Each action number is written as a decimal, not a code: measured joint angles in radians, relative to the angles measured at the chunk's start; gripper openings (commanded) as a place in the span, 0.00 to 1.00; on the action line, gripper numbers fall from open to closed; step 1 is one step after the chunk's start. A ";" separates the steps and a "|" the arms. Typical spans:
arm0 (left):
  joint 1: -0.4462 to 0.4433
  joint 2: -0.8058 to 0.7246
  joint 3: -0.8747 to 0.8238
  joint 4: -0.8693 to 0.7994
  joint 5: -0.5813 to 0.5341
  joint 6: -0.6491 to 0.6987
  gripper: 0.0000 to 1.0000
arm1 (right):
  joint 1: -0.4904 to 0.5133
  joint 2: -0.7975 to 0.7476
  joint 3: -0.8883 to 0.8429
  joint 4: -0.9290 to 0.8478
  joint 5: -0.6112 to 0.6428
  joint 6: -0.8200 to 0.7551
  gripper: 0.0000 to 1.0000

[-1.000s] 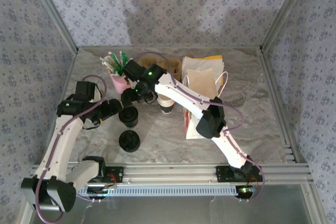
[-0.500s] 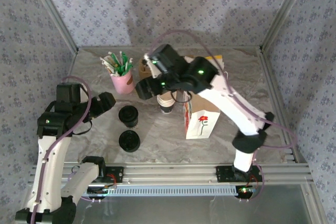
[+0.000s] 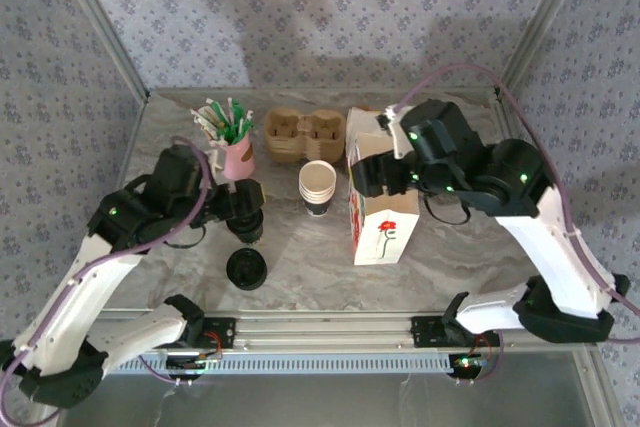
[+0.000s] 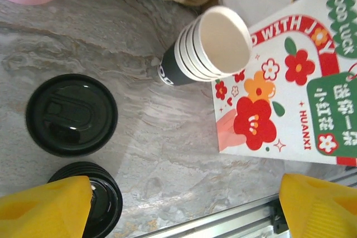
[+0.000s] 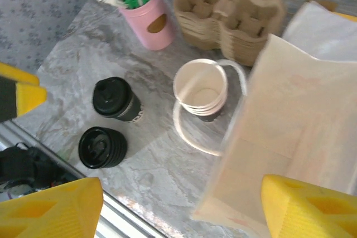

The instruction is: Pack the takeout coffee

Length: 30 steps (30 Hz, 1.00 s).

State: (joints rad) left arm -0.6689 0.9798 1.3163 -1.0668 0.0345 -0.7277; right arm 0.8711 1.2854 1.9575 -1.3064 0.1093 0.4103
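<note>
Left jaws wide apart, nothing btwn them. Right jaws also apart, empty, over paper bag [image 3: 385, 232]. Takeout coffee [image 5: 113, 98] upright on worktop [image 3: 450, 257], lid on, left-centre of right wrist view.

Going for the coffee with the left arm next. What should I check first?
1. Left gripper open and empty: ok.
2. Coffee upright, lid on: ok.
3. Coffee centred between the left fingers: not ok, it sits off to one side.
4. Lid stack apart from the coffee: ok.
5. Bag upright: ok.
6. Right gripper clear of the bag's top: not ok, it hangs open above it.
</note>
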 measured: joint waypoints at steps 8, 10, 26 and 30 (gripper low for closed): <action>-0.254 0.190 0.046 -0.039 -0.263 -0.123 0.83 | -0.039 -0.197 -0.207 0.033 0.000 0.008 0.77; -0.292 0.214 0.049 -0.069 -0.326 -0.180 0.83 | -0.040 -0.243 -0.258 0.047 0.001 0.016 0.77; -0.131 0.312 0.024 -0.172 -0.377 -0.354 0.89 | -0.041 -0.449 -0.498 0.110 0.045 0.117 0.77; -0.108 0.318 0.017 -0.160 -0.343 -0.323 0.88 | -0.042 -0.407 -0.498 0.111 0.046 0.117 0.77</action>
State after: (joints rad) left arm -0.7765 1.2980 1.3334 -1.2266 -0.3084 -1.0512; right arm 0.8288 0.8787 1.4597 -1.1954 0.1555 0.5274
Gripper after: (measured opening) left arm 0.883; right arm 0.771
